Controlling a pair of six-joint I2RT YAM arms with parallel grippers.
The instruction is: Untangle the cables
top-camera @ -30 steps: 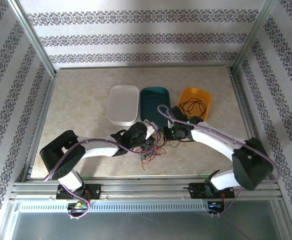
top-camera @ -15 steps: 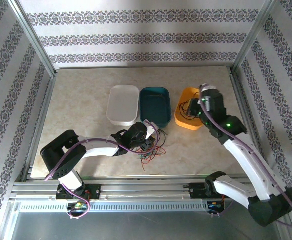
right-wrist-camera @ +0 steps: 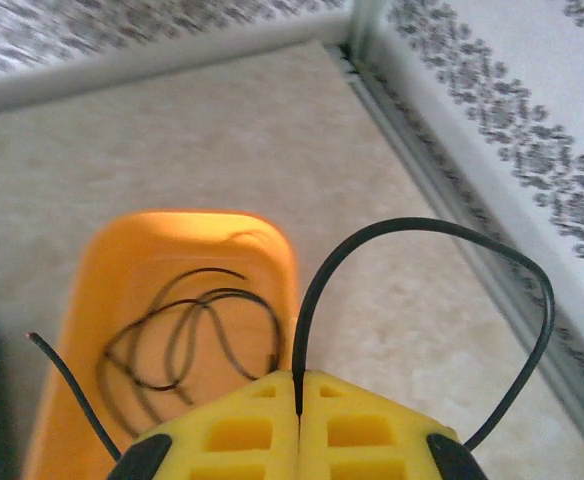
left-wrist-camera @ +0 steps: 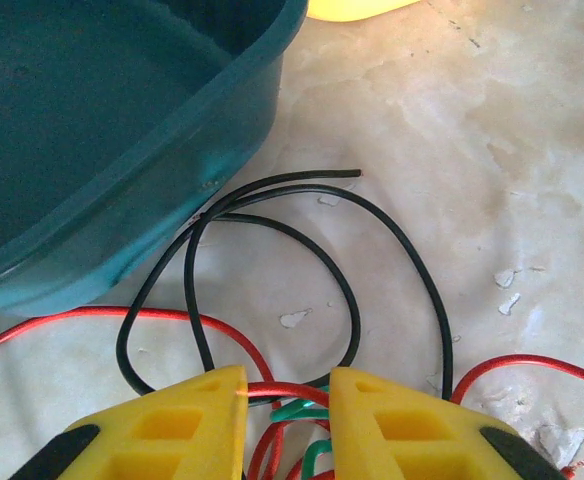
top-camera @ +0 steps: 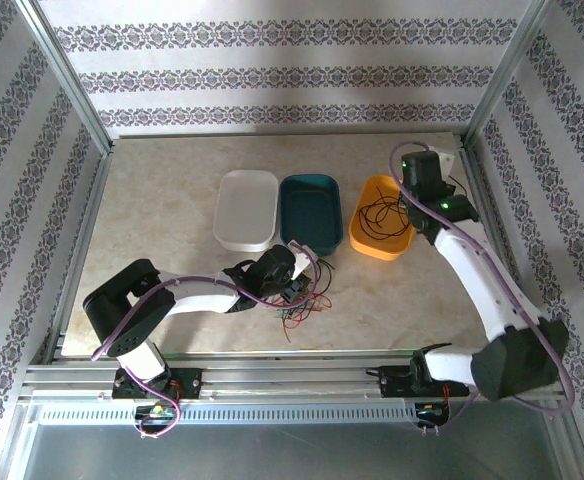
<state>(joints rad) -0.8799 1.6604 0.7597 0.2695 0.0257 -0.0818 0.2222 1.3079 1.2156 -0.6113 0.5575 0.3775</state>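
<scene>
Right gripper (right-wrist-camera: 297, 376) is clamped shut on a light, springy thin black wire (right-wrist-camera: 422, 226) over the orange plastic tray (right-wrist-camera: 77, 300) at 3 o'clock, while left gripper (left-wrist-camera: 287, 388), fingers narrowly parted and grip unconfirmed, straddles the red, green and black wire tangle (left-wrist-camera: 294, 412) at 6 o'clock, best taken by a free loop.

floral-striped wallpaper walls (top-camera: 292, 70) enclose a beige marble tabletop (top-camera: 162, 220).

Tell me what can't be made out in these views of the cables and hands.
- Left wrist view: the bottom edge cuts off the red and green cables inside the left hand, so whether it grips them is unclear.
- Top view: the tangle is too small to trace single strands.
- Right wrist view: the black cable pinched in the right hand loops back behind it, one end showing at left; coils in the orange tray are blurred.
</scene>
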